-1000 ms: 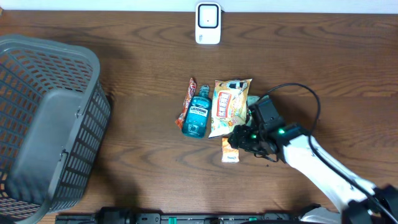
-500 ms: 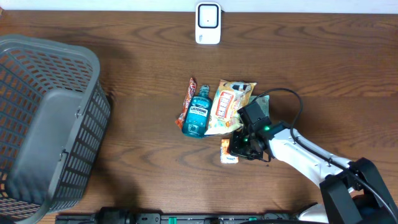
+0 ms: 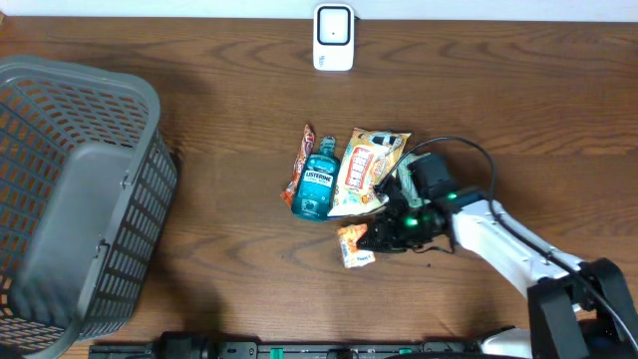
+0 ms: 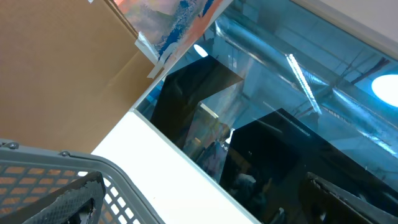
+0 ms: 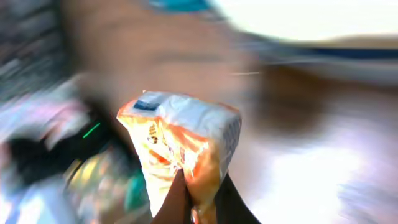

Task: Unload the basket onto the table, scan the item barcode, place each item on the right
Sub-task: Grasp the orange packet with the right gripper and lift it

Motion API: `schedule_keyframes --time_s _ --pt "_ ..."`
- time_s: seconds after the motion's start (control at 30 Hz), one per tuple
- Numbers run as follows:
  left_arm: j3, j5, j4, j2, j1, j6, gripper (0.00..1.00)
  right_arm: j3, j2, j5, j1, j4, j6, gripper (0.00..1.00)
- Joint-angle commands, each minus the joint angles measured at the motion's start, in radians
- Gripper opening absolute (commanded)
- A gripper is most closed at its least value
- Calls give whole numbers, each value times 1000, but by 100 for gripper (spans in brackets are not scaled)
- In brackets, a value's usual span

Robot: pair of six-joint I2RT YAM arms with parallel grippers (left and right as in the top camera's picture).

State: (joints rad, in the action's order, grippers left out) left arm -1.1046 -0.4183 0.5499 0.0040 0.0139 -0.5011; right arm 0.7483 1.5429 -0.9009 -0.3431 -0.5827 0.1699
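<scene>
- where's the right arm?
- it reaches in from the lower right corner, low over the table, wrist pointing left.
- its gripper?
- right gripper is clamped on a small orange packet, fingers pinching one end.
- the left?
- outside the overhead view. left gripper spread wide, wrist aimed upward.

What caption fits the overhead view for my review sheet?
Right tool shut on a small orange packet near a mouthwash bottle and snack bag.

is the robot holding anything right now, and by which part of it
Yes: the right gripper is shut on the small orange and white packet, pinching it by one narrow end.
</scene>
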Motion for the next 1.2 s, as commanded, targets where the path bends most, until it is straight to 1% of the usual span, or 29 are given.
schedule_keyframes --time_s 0.0,0.17,0.83,0.9,0.97,1.03,1.17 --pt "4 -6 -6 -1 -3 -6 98 -6 -24 -467 42 -13 -393 1" --pt "4 -6 -6 -1 -3 -6 98 -6 -24 -661 50 -3 -484 1" --pt "4 -6 -6 -1 -3 -6 98 -6 -27 -661 48 1 -492 1" --pt "4 -6 -5 -1 -3 -6 98 -6 -27 -660 48 1 -528 1" --pt "4 -6 -6 -1 -3 -6 98 -6 -27 -619 48 7 -552 1" --pt "4 -7 -9 -1 -3 -6 98 -6 -27 -558 48 16 -552 1" --pt "4 -54 -19 -1 -3 -6 98 -6 -27 -460 48 32 -542 1"
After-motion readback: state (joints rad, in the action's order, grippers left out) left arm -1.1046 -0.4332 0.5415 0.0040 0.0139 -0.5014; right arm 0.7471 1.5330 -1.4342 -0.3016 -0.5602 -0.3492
